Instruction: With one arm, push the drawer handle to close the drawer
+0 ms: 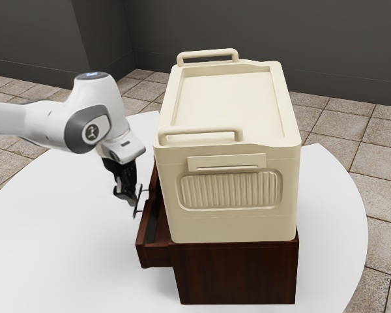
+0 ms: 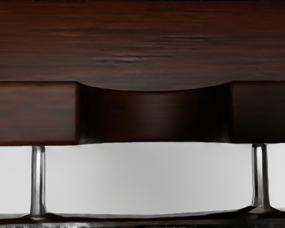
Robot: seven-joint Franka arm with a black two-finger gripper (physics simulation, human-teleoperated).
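Drawer part open, jutting from the dark wood cabinet toward the exterior view's left. Its handle is on the drawer's outer face, on the side where the arm comes in.

Key relation: gripper just off the handle's outer side. From it the handle lies toward the exterior view's right, with drawer and cabinet beyond. Touching or slightly apart: cannot tell. Handle bar long and level, parallel to the drawer front, so crosswise to the closing push. Push should go straight inward, toward the exterior view's right; bearing on the bar's middle would likely keep the drawer from skewing.

Gripper state: how wide it stands, cannot tell. Nothing seen in its hold.

Count: one arm, one gripper. One drawer, one handle on two metal posts. One cabinet; on it one cream box with two raised bars on top. One round white surface under it all.

Judgement: approach about done, closing push next.
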